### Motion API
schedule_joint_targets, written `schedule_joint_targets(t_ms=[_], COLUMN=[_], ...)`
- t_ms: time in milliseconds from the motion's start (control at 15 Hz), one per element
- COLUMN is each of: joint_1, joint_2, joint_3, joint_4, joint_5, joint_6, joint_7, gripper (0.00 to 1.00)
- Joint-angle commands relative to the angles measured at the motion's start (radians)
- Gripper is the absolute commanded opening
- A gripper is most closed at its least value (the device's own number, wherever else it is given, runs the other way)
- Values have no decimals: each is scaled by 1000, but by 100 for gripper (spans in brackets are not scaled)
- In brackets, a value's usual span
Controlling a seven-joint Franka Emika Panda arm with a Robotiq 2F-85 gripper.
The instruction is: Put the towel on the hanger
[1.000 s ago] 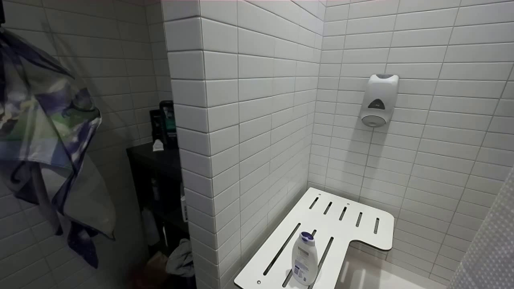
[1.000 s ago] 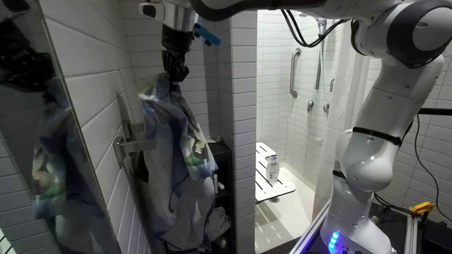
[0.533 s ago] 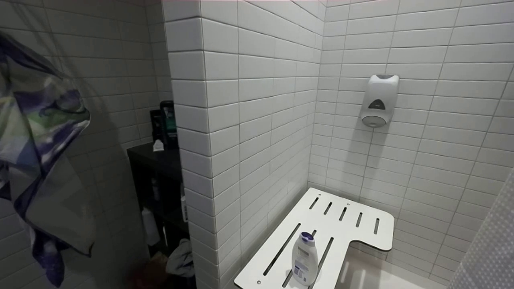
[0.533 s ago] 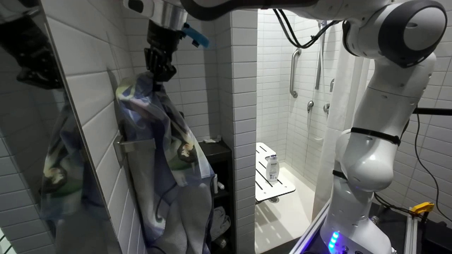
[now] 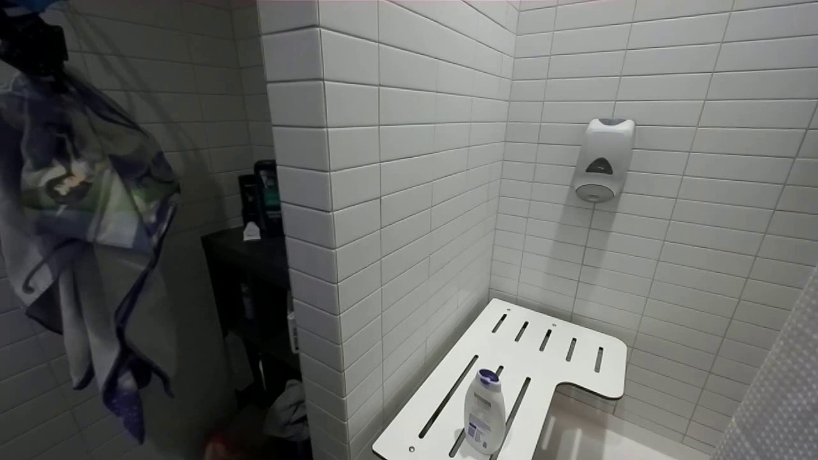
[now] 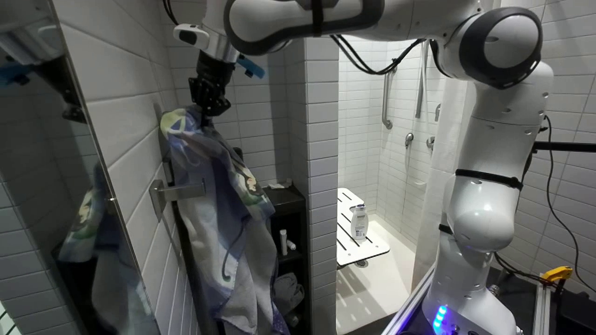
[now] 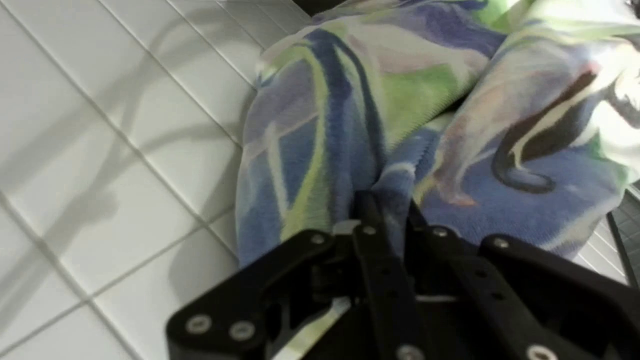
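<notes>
While the towel (image 6: 228,218) hangs down, my gripper (image 7: 392,215) is squeezed narrow on one fold near the towel's top, higher than the hanger (image 6: 184,192). In an exterior view, the towel is just behind the hanger, but I can't tell if they touch. If I let go too soon, I think it will slip and drop, because I see no part looped over the hanger. The loose bottom could snag on the shelf (image 6: 286,199) if I pull sideways, and pushing too close could bump the wall (image 6: 128,118).
</notes>
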State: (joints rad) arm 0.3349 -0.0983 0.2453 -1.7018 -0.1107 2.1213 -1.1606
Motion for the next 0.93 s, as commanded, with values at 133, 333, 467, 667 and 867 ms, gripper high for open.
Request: schedule_joint_targets(t_ms=[133, 333, 467, 667, 867], joint_1=[-46, -50, -50, -49, -55], joint_2=[97, 109, 113, 107, 102], joint_3=[-7, 1, 3, 4, 1], joint_4=[83, 80, 81, 77, 72], joint_5=[67, 36, 27, 12, 12], joint_6=[12, 7, 9, -18, -29], joint_7=[-64, -26, -8, 16, 31], gripper=[3, 3, 3, 38, 49])
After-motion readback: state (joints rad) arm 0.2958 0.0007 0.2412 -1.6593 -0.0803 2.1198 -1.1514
